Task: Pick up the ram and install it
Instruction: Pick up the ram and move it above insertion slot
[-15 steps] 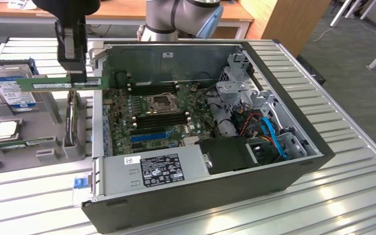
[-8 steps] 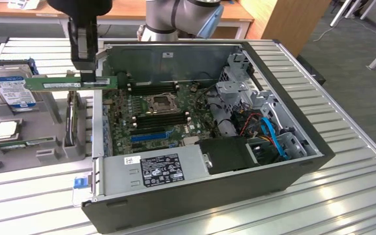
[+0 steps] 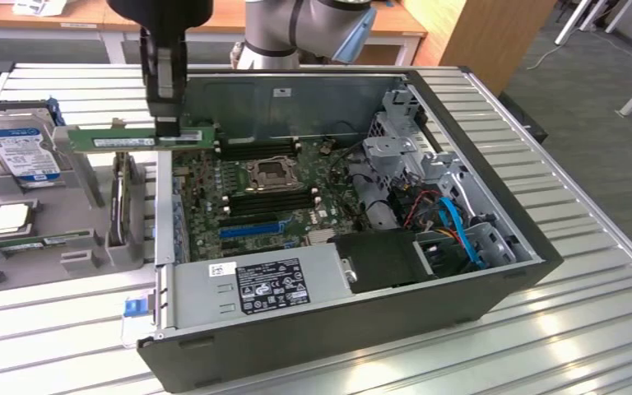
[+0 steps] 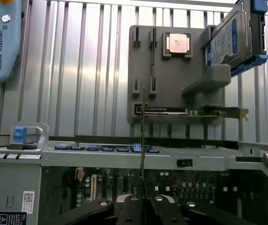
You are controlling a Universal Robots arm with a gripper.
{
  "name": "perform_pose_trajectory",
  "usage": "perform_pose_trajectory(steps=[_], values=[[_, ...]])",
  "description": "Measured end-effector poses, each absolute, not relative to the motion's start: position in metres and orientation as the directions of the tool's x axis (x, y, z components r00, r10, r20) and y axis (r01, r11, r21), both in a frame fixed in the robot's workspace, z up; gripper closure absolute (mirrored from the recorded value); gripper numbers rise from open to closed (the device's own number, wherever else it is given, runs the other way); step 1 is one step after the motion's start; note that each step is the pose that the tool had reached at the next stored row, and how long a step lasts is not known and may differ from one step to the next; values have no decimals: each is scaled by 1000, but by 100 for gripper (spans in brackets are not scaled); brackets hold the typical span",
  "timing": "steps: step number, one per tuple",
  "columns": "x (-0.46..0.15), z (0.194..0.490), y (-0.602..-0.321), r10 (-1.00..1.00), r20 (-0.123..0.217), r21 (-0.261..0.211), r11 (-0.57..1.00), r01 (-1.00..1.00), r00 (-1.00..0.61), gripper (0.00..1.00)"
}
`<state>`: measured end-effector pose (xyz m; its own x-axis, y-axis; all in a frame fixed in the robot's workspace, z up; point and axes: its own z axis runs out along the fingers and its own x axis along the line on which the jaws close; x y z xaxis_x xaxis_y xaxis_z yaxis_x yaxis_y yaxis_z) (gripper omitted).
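Observation:
The ram is a long green stick held level in the air over the case's wall on the exterior view's left, between the grey holder and the motherboard. My gripper comes down from above and is shut on it a little off its middle. In the wrist view the ram shows edge-on as a thin line rising from my gripper, with the motherboard below it. The black memory slots lie beside the processor socket.
The open computer case holds a power supply and cables. The grey holder carries a hard drive, a silver processor chip and a dark bracketed card. The arm's base stands behind the case.

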<state>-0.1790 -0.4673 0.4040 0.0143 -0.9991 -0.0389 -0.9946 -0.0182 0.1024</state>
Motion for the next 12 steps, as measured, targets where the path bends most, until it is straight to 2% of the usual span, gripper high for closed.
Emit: perform_pose_trajectory(steps=[12], values=[[-158,404,-467,-999,-39,103,-18,-995,14,88]])
